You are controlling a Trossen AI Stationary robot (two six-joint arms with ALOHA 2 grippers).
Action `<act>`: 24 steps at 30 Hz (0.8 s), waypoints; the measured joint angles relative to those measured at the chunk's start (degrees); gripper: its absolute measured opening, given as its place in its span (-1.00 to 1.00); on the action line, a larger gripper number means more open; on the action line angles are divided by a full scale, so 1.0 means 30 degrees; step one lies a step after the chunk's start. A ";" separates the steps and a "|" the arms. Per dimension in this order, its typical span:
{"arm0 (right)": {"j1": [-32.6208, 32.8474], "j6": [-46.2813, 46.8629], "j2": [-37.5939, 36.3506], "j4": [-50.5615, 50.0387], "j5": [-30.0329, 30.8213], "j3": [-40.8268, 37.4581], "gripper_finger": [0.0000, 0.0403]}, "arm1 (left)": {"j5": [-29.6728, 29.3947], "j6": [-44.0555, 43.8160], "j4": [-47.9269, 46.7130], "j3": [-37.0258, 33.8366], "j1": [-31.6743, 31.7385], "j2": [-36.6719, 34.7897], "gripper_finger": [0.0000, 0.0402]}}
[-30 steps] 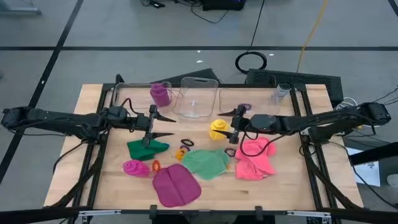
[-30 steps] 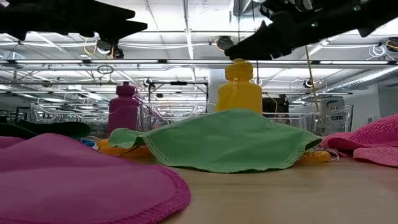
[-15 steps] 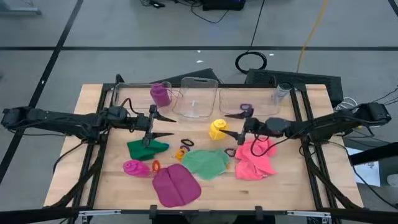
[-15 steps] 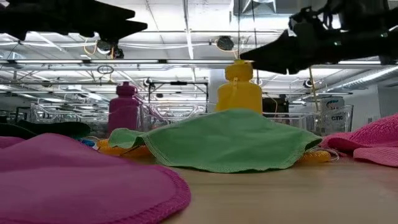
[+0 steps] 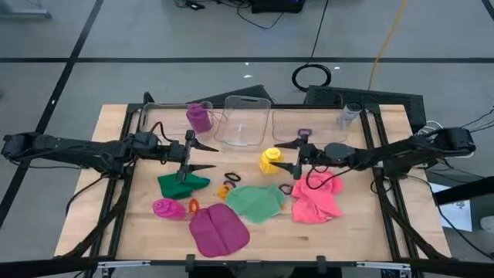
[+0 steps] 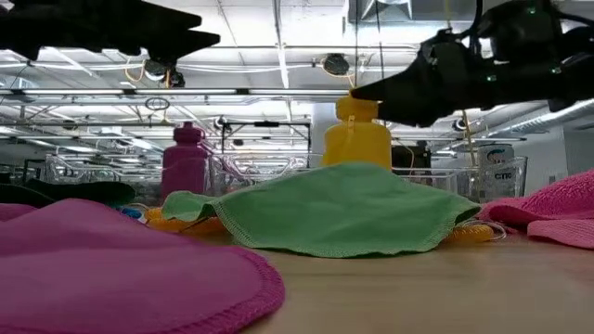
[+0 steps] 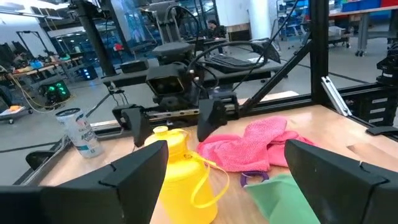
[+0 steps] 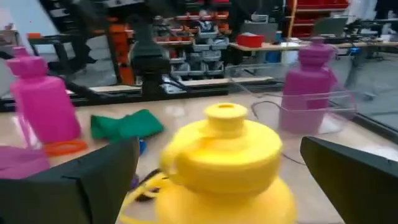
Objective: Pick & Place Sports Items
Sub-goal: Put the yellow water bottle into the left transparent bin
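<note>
Counter (image 5: 347, 232) crowded — lining up right claw (image 5: 287, 154), fingers apart, at yellow bottle's (image 5: 270, 160) three o'clock; needing closing-in next.

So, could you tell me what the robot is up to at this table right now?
The right gripper is open and level with the yellow bottle, its fingers on either side of the cap in its wrist view, not closed on it. The left gripper hangs open above the dark green cloth, holding nothing. The other cloths and rings lie on the table, and the purple bottle stands in a clear bin.
</note>
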 joint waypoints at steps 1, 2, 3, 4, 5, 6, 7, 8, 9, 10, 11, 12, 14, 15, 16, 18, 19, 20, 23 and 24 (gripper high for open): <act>-0.0065 0.0007 0.0183 0.0161 0.0007 0.0000 0.71 | 0.0000 -0.0006 0.0005 0.0000 0.0000 0.0000 0.34; -0.0133 0.0049 0.0354 0.0264 0.0000 0.0000 0.71 | 0.0000 -0.0013 0.0005 0.0000 0.0000 0.0000 0.34; -0.0195 0.0109 0.0498 0.0389 0.0000 0.0000 0.71 | 0.0000 -0.0008 0.0006 0.0000 0.0000 0.0000 0.34; -0.0247 0.0160 0.0655 0.0534 -0.0012 0.0000 0.71 | 0.0000 0.0002 0.0002 0.0000 0.0000 0.0000 0.34; -0.0274 0.0206 0.0807 0.0626 -0.0017 0.0000 0.71 | 0.0000 0.0002 0.0006 0.0000 0.0000 0.0000 0.34; -0.0290 0.0218 0.0932 0.0645 -0.0022 0.0000 0.71 | 0.0000 0.0003 0.0000 0.0000 0.0000 0.0000 0.34; -0.0297 0.0206 0.1044 0.0667 -0.0015 0.0000 0.71 | 0.0000 0.0009 0.0006 0.0000 0.0000 0.0000 0.34; -0.0297 0.0201 0.1136 0.0758 -0.0015 0.0000 0.71 | 0.0000 0.0009 -0.0001 0.0000 0.0000 0.0000 0.34; -0.0297 0.0189 0.1220 0.0908 -0.0015 0.0000 0.71 | -0.0006 0.0009 0.0005 0.0000 0.0000 0.0000 0.34; -0.0297 0.0183 0.1302 0.1119 -0.0015 0.0000 0.71 | 0.0000 0.0009 -0.0002 0.0000 0.0000 0.0000 0.34; -0.0297 0.0169 0.1345 0.1308 -0.0020 0.0000 0.71 | 0.0000 0.0009 0.0002 0.0000 0.0000 0.0000 0.34; -0.0297 0.0163 0.1373 0.1409 -0.0015 0.0000 0.71 | 0.0000 0.0009 -0.0002 0.0000 0.0000 0.0000 0.34; -0.0297 0.0150 0.1373 0.1500 -0.0015 0.0000 0.71 | 0.0000 0.0009 0.0006 0.0000 0.0000 0.0000 0.34; -0.0297 0.0145 0.1373 0.1512 -0.0015 0.0000 0.71 | 0.0000 0.0009 0.0006 0.0000 0.0000 0.0000 0.34; -0.0297 0.0145 0.1373 0.1498 -0.0015 0.0000 0.71 | 0.0000 0.0009 0.0000 0.0000 0.0000 0.0000 0.34; -0.0297 0.0145 0.1373 0.1497 -0.0008 0.0000 0.71 | 0.0000 0.0009 0.0002 0.0000 0.0000 0.0000 0.34; -0.0297 0.0145 0.1373 0.1494 0.0006 0.0000 0.71 | 0.0000 0.0009 0.0006 0.0000 0.0000 0.0000 0.34; -0.0297 0.0145 0.1373 0.1465 0.0106 0.0000 0.71 | 0.0000 0.0009 0.0006 0.0000 0.0000 0.0000 0.34; -0.0297 0.0145 0.1373 0.1359 0.0240 0.0000 0.67 | 0.0000 0.0009 0.0004 0.0000 0.0000 0.0000 0.34; -0.0297 0.0145 0.1373 0.1366 0.0240 0.0000 0.63 | 0.0000 0.0009 0.0002 0.0000 0.0000 0.0000 0.34</act>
